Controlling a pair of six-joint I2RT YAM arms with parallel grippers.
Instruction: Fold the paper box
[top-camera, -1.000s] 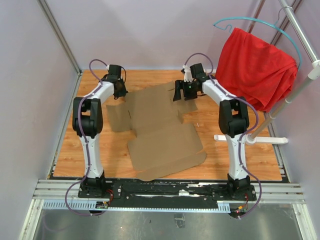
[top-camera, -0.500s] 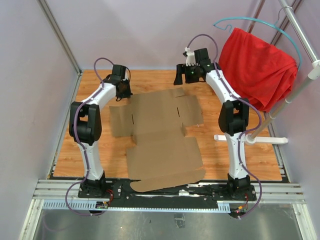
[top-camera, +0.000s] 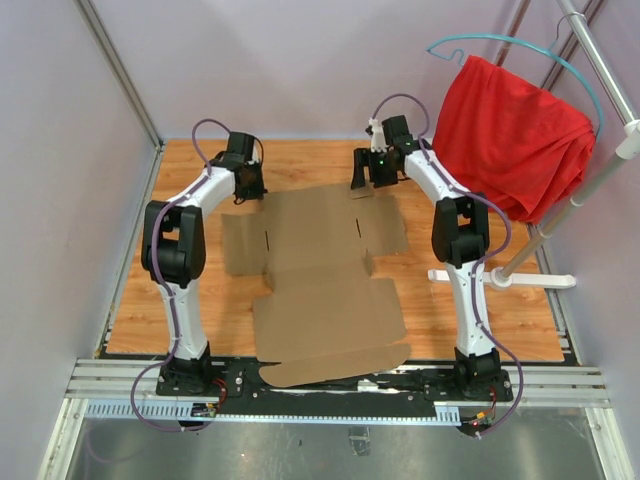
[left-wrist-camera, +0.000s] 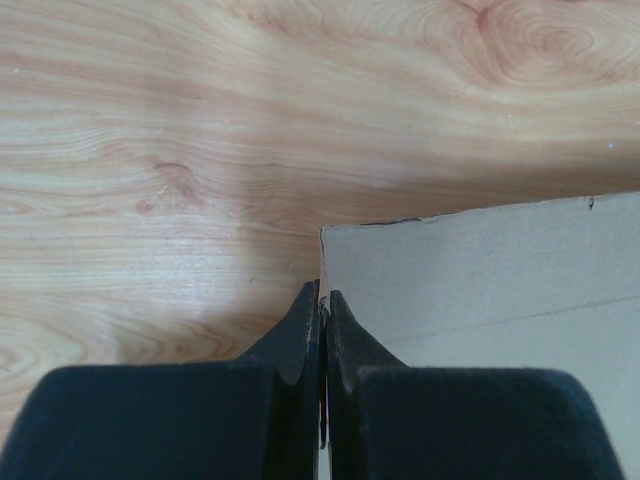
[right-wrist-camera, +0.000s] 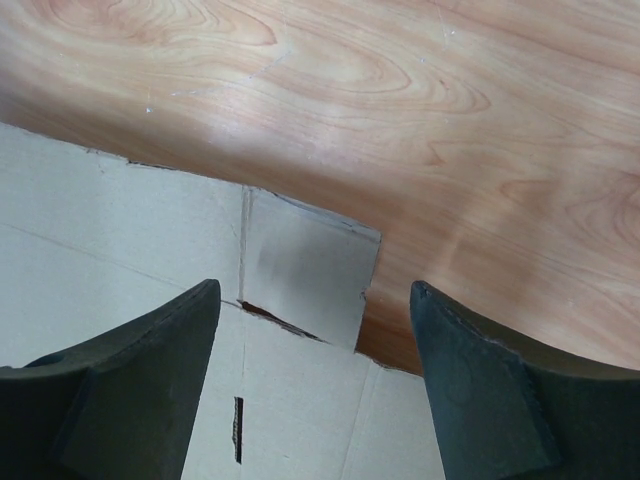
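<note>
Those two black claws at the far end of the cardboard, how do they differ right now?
The left gripper is shut, fingers pressed together; the right gripper stands wide open. The left one's tips sit at a side edge of the paper box; the right one hangs over a small flap at its far edge. Both are black, two-fingered and point down at the box.

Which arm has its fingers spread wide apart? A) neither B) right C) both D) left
B: the right fingers stand wide apart above a small flap of the box, while the left fingers are pressed together at the box's edge.
</note>
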